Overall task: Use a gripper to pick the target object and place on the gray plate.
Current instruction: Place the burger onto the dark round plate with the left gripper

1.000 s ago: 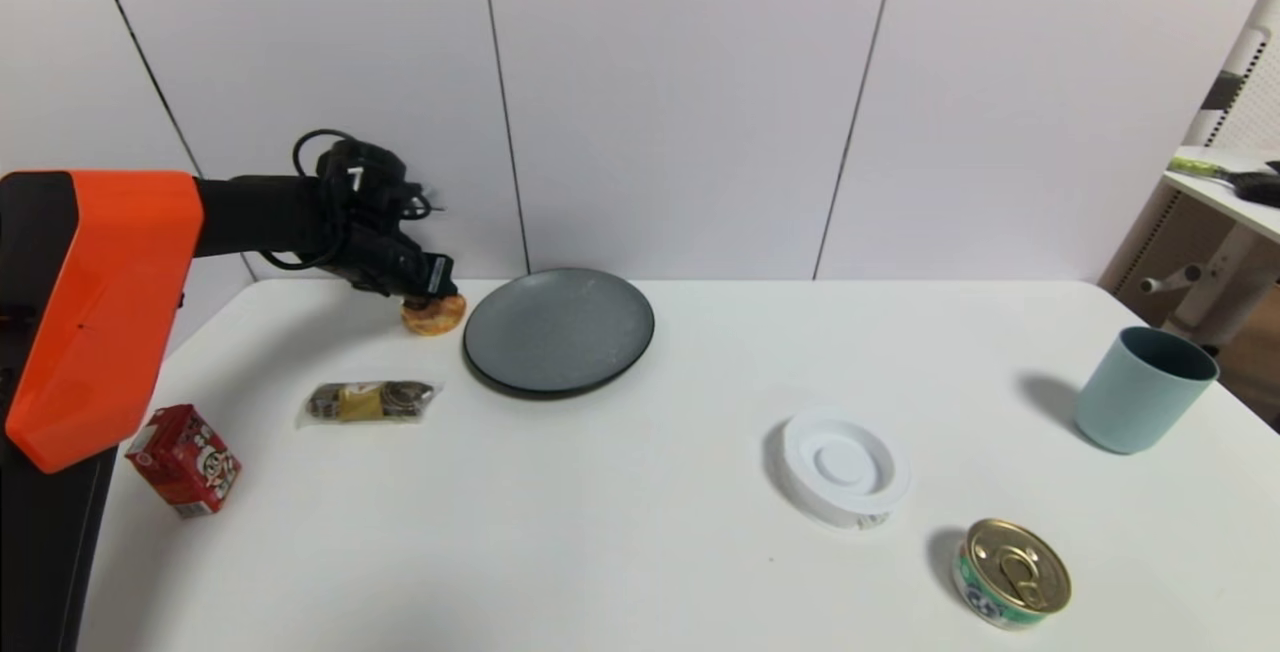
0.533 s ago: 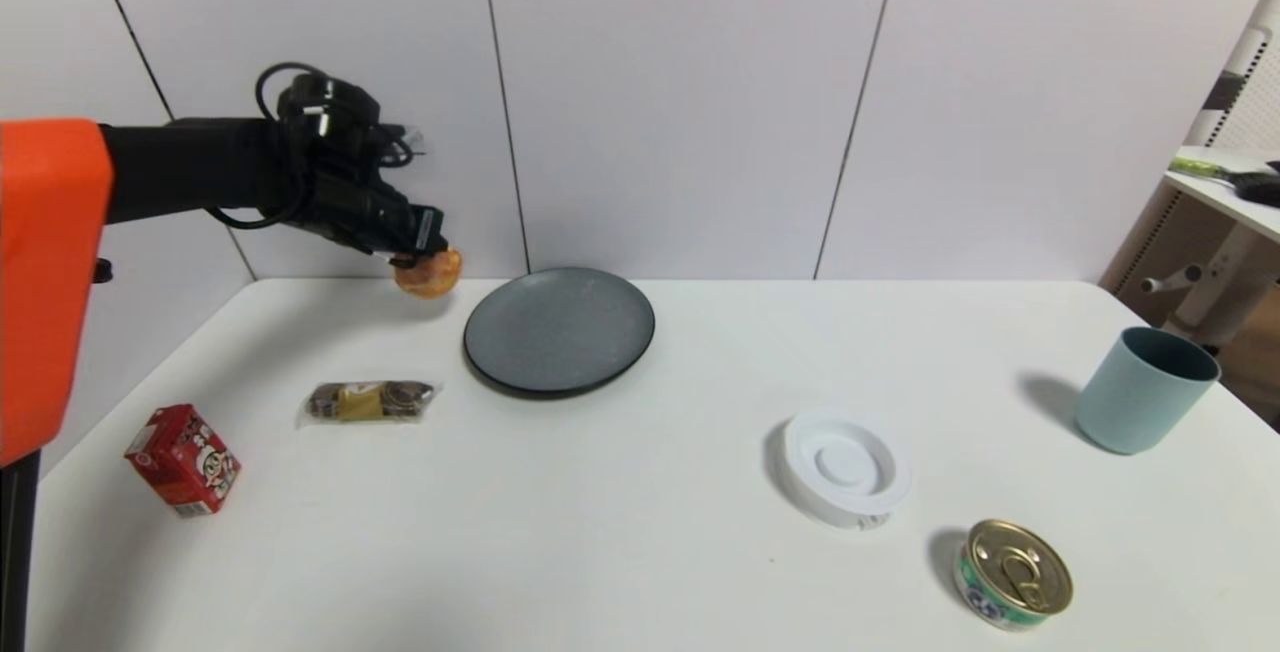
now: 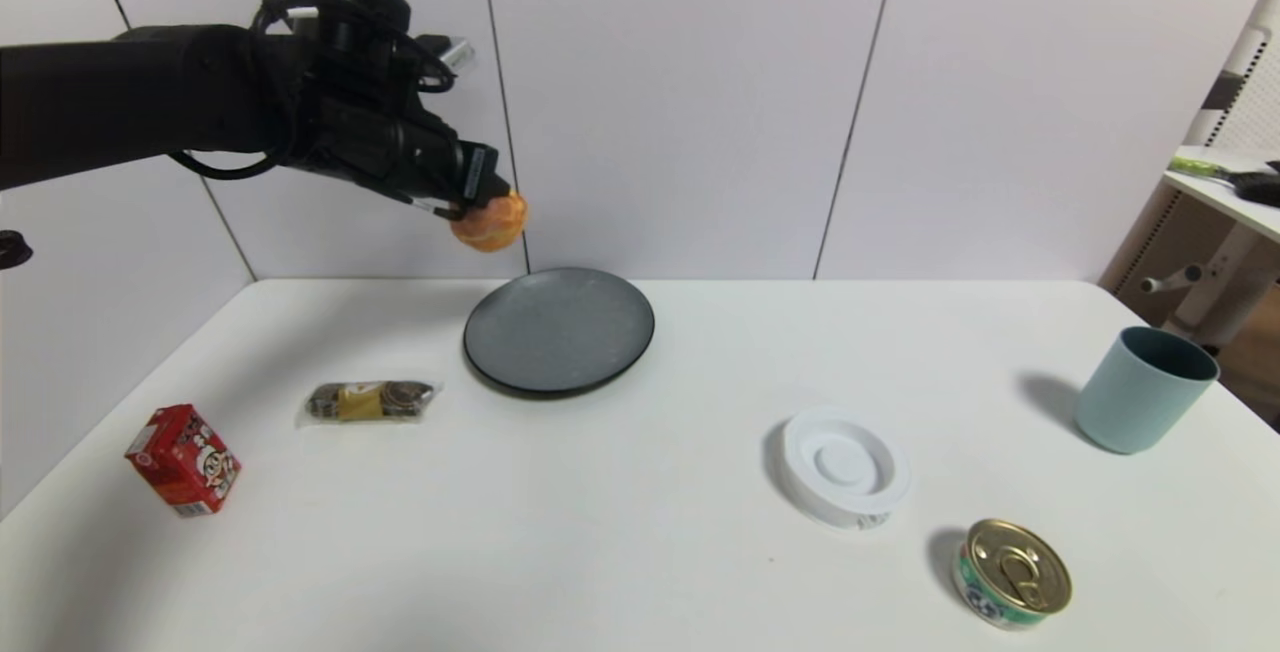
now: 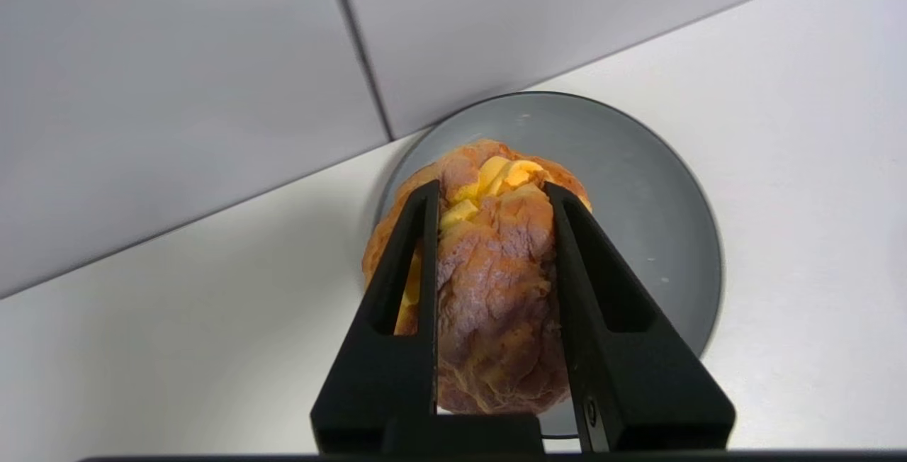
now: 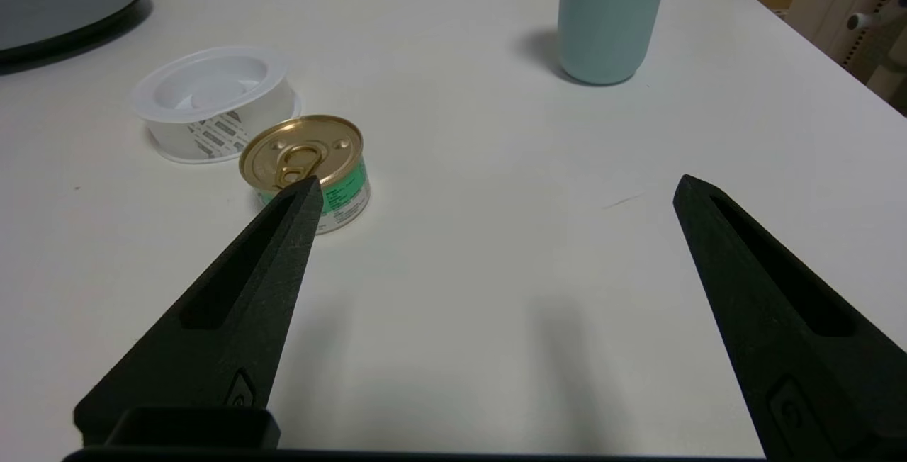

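White counter and panelled wall frame a puff point(image 3: 489, 222) clenched in the left pincer point(image 3: 478, 207), aloft beyond the plate point(image 3: 558, 330) at its 11 o'clock edge; the drop lies toward 5 o'clock. Right pincer point(image 5: 489, 196) idles released. A second ago the puff sat lower, beside the plate.

Matt gray plate point(image 3: 558, 330), glossy gold metal can point(image 3: 1012, 573), smooth white plastic dish point(image 3: 845, 467), matt white table point(image 3: 640, 532)

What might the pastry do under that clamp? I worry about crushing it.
The pastry looks soft and cracked, so the left gripper could dent it. Its rounded shape may let it roll once dropped on the gray plate.
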Controlling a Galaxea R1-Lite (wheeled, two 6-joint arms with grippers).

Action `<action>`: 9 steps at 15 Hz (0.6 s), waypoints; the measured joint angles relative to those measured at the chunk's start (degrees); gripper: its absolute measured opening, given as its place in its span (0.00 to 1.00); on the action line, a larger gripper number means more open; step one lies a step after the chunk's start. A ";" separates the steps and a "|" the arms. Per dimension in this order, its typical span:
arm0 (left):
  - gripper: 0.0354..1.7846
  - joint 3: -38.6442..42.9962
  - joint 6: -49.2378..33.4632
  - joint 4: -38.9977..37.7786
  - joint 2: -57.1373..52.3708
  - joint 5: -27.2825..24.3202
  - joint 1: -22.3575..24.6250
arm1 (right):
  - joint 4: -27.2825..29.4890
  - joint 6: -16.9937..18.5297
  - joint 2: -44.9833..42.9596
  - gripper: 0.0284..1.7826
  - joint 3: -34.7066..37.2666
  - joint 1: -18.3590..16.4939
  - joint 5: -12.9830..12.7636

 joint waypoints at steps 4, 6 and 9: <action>0.27 -0.02 -0.01 -0.13 2.66 0.16 -3.66 | -0.04 0.00 0.00 0.96 0.00 0.00 0.00; 0.27 -0.02 -0.06 -0.18 5.02 0.16 -4.73 | -0.01 0.02 0.00 0.96 0.00 0.00 0.02; 0.27 0.04 -0.12 -0.16 9.00 0.18 -5.23 | 0.00 0.00 0.00 0.96 0.00 0.00 0.00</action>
